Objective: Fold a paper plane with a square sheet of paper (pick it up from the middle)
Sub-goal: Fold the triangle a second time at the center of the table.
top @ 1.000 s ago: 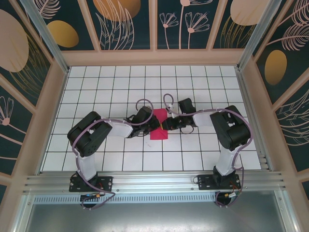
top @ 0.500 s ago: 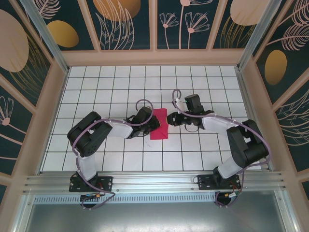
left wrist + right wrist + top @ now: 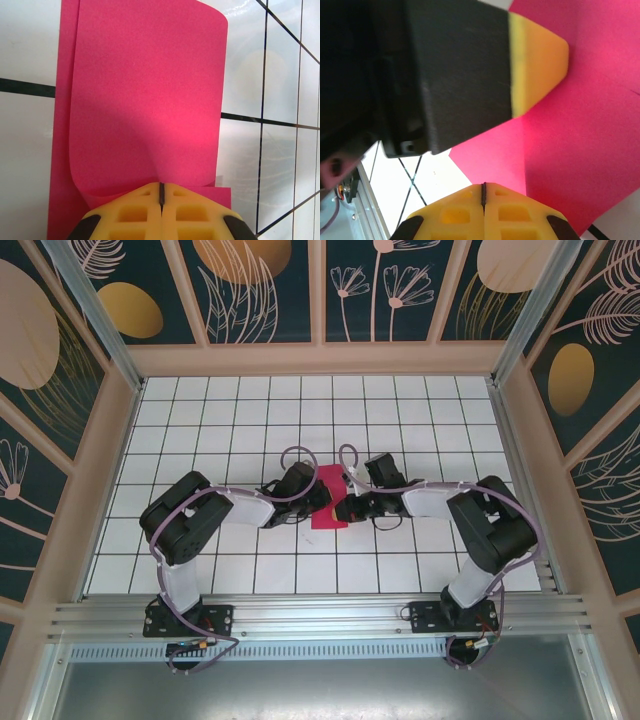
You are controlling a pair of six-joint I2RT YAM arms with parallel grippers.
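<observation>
Near the middle of the table [image 3: 200, 430], we see the square sheet of paper [image 3: 329, 498] folded over. We find the left gripper [image 3: 161, 187] and the right gripper [image 3: 483, 187] each pinching its edge.

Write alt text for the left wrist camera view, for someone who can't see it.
The left gripper, its yellow fingertips shut, pinches the near edge of the square sheet of paper, whose magenta-red upper layer curls over the lower one. It lies on the white tiled table with black grid lines.
</observation>
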